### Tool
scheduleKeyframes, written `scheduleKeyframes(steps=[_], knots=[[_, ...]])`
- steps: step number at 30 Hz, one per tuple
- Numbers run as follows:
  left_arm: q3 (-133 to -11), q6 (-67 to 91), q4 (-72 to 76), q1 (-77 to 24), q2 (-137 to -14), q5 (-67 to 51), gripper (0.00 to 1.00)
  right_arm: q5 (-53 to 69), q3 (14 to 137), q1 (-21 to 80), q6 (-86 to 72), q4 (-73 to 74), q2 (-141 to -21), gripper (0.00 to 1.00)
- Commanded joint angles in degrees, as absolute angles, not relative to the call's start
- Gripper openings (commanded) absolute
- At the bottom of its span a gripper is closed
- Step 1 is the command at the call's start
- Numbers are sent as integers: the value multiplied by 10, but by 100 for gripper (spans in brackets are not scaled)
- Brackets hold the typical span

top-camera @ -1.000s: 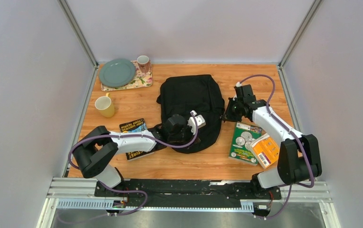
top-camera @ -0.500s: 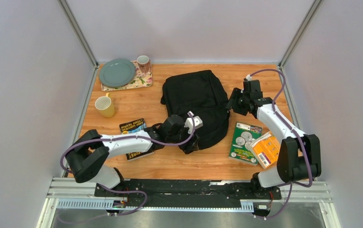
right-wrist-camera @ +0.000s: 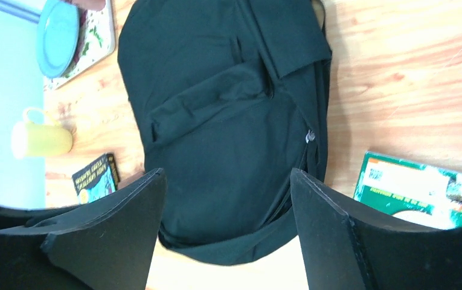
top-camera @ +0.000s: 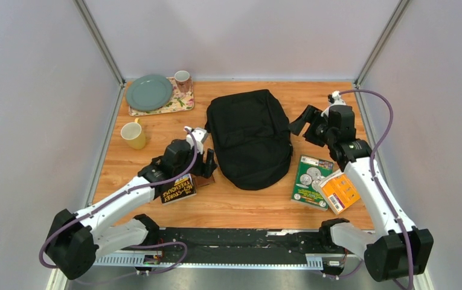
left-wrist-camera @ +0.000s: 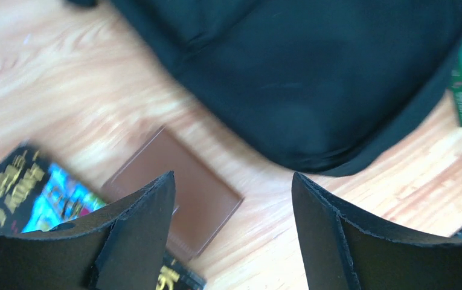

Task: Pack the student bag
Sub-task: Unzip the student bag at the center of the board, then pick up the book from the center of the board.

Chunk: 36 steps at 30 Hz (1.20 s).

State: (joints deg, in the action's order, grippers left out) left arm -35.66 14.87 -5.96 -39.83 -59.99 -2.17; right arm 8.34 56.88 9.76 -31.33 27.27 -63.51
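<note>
The student bag is a large black backpack lying flat in the middle of the table, its zip side seen in the right wrist view. My left gripper hovers open and empty just left of the bag's near corner, over a small brown wallet and bare wood; the bag lies beyond its fingertips. My right gripper is open and empty, raised off the bag's right edge and looking down over it.
A black book lies beside the wallet. A green book and an orange one lie right of the bag. At the back left stand a yellow mug, a green plate and a pink mug.
Both grippers opened and let go of the bag. The left arm drew back left to above the wallet; the right arm lifted away to the right. The bag shifted and settled flat.
</note>
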Motion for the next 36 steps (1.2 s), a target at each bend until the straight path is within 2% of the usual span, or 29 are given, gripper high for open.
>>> scheduleKeyframes(steps=[1,4,9,11,13,15,17,21,24,31,36], knots=[[-325,216,-146,-353,-559,35,79,140,527,109,-332,261,-602,79],[-304,243,-162,-312,-543,32,79,163,513,133,-355,283,-599,79],[-301,267,-180,-265,-539,4,80,-79,497,160,-420,383,-565,82],[-308,266,-204,-256,-536,10,80,-109,492,161,-442,407,-555,82],[-321,267,-234,-251,-528,53,80,-50,486,161,-417,352,-538,83],[-317,279,-247,-238,-510,82,81,109,469,162,-389,294,-534,83],[-306,297,-259,-215,-491,85,83,164,466,187,-402,221,-543,86],[-280,324,-274,-134,-449,84,84,113,523,335,-388,238,-631,88],[-257,344,-281,-99,-423,92,88,118,541,400,-402,208,-701,88],[-215,370,-277,-10,-421,43,89,170,647,497,-412,153,-854,88],[-183,377,-247,10,-425,4,90,207,671,536,-473,122,-946,87]])
